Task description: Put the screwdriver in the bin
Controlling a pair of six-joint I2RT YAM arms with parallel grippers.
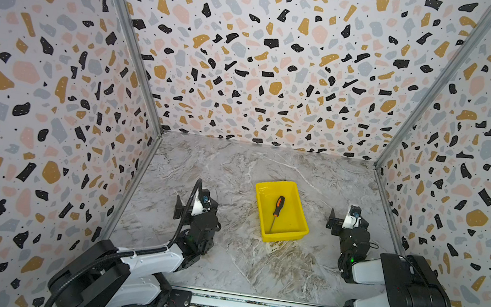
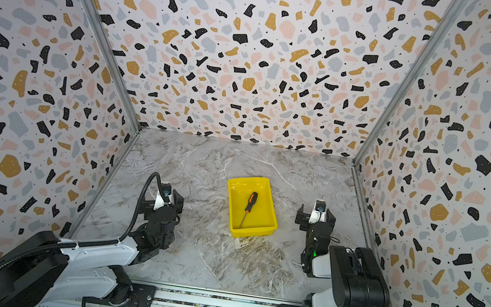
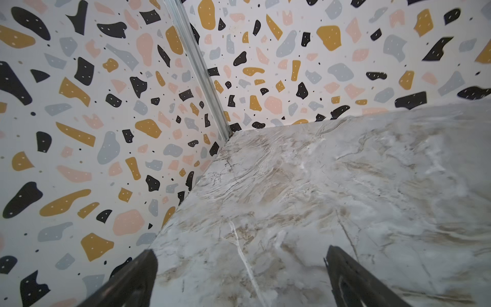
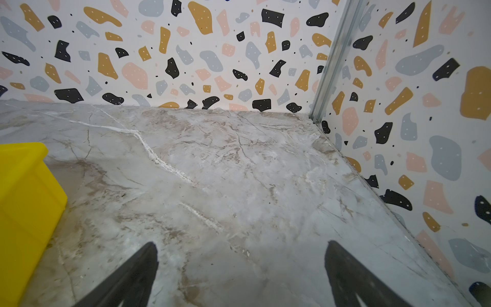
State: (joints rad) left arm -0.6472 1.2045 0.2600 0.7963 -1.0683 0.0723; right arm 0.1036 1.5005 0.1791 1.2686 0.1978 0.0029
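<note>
Marble table [image 3: 292, 186] beneath left fingers [image 3: 132, 281], right fingers [image 4: 353, 276]: gaping, empty.

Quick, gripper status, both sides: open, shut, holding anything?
Left gripper: open, holding nothing.
Right gripper: open, holding nothing.

Yellow bin [image 1: 285, 237] stands on the marble-patterned tabletop [image 1: 238, 259], roughly midway between the two arms and turned slightly askew. Screwdriver [image 1: 275, 214] lies inside on the bin's floor, with the orange-and-black handle toward the far end and the shaft tip toward the near left corner. Left pincer [image 1: 195, 204] sits low over the tabletop, well apart from the bin, jaws apart. Right pincer [image 1: 349, 221] sits low on the bin's other side, clear of it, jaws apart. Both arms mount on a rail [image 1: 247, 306] along the near edge. Terrazzo-patterned walls [image 1: 251, 62] enclose three sides.
</note>
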